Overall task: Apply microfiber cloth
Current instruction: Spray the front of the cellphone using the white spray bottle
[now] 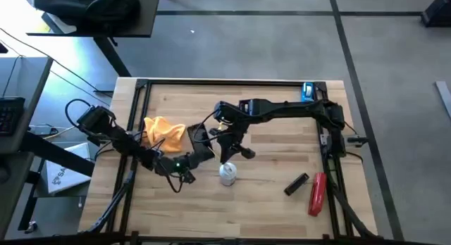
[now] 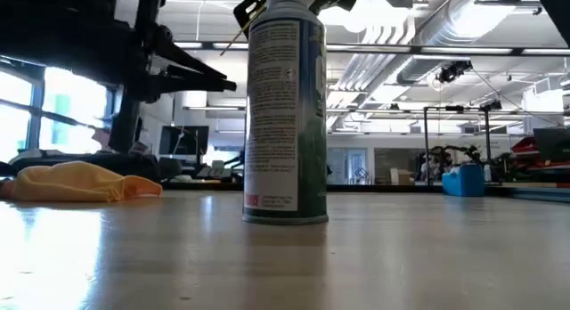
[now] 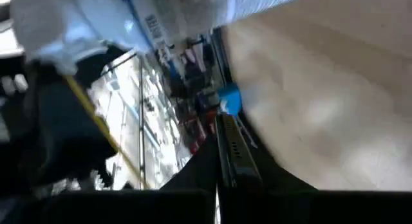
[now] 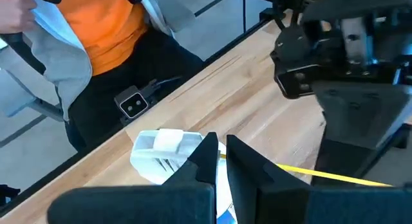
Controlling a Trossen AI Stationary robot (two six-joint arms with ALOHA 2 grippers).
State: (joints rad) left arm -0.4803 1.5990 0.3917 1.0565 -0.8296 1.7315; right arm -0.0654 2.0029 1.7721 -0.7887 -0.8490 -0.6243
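- Right claw [image 1: 227, 155] hangs over the spray can [image 1: 227, 174], fingers nearly pressed together, nothing pinched.
- Left claw [image 1: 184, 167] is just beside the can; can't tell its fingers.
- Microfiber cloth [image 1: 164, 132] lies crumpled on the table [image 1: 268, 196], unheld. Wiping looks unstarted.

I see 1 spray can [image 1: 227, 173] standing upright near my table's [image 1: 268, 203] front middle. A red tool [image 1: 317, 193] lies toward the right edge, with a small black object [image 1: 296, 184] just beside it. A blue item [image 1: 308, 91] sits at the far right corner.
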